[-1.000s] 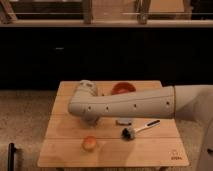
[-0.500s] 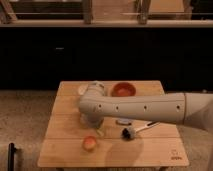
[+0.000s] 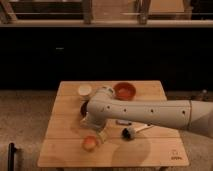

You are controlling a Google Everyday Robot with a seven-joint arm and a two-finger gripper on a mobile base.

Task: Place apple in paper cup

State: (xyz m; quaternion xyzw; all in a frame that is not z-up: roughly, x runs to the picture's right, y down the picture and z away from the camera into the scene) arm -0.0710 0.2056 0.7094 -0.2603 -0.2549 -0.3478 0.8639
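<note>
The apple (image 3: 90, 143), small and orange-red, lies on the wooden table (image 3: 150, 155) near its front left. The white paper cup (image 3: 84, 90) stands upright at the table's back left, well apart from the apple. My arm reaches in from the right, bends over the middle of the table and points down. My gripper (image 3: 97, 135) hangs at its end, just above and to the right of the apple, very close to it. I cannot tell whether it touches the apple.
An orange-red bowl (image 3: 125, 90) stands at the back centre. A dark maroon bowl (image 3: 84, 108) sits partly hidden behind my arm's bend. A small black and white tool (image 3: 130, 132) lies right of the gripper. A dark wall runs behind the table.
My arm's bend has shifted right across the table, uncovering the white cup. The gripper has come down closer to the apple. The apple has not moved.
</note>
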